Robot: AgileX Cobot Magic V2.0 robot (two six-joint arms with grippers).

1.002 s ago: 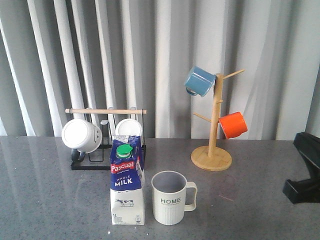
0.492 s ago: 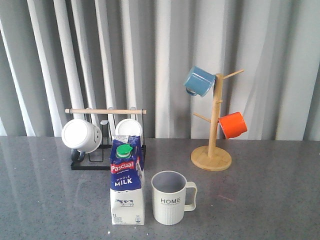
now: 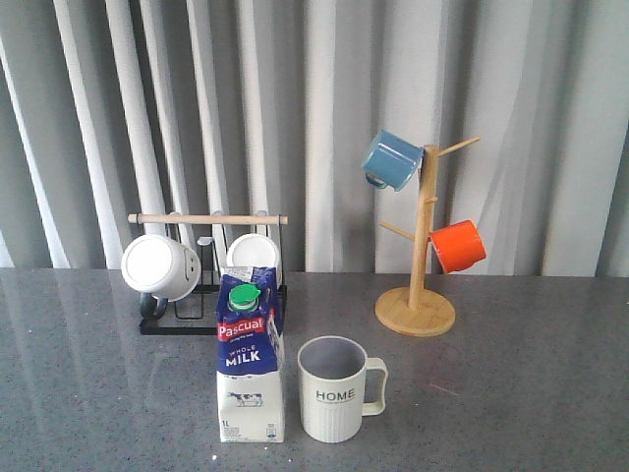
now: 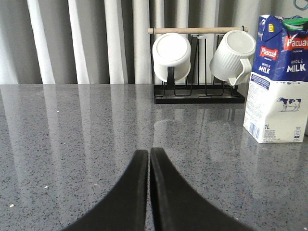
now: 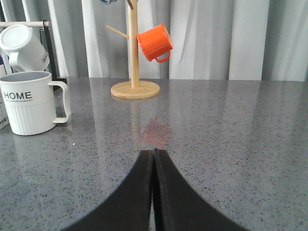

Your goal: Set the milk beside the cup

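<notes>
Front view: the milk stands upright near the front edge of the grey table, its green cap on top and the red "Pascual" label facing the camera. Just beside it, toward the right edge, stands the cup — upright, "HOME" facing forward, handle pointing right; a narrow gap separates the two. Behind the milk, toward the back edge, a black rack with a wooden bar holds two white mugs tipped on their sides. Nearer the back right, a wooden mug tree carries a blue mug high up and an orange mug lower down. Neither arm shows here.

Left wrist view: the left gripper hangs low over bare table with its two dark fingers pressed together, nothing between them. The milk stands well apart from it, in front of the rack's end.

Right wrist view: the right gripper is likewise closed on nothing — fingers meeting along a thin seam — above bare table. The cup stands off to one side, well away, with the mug tree and orange mug farther back.
</notes>
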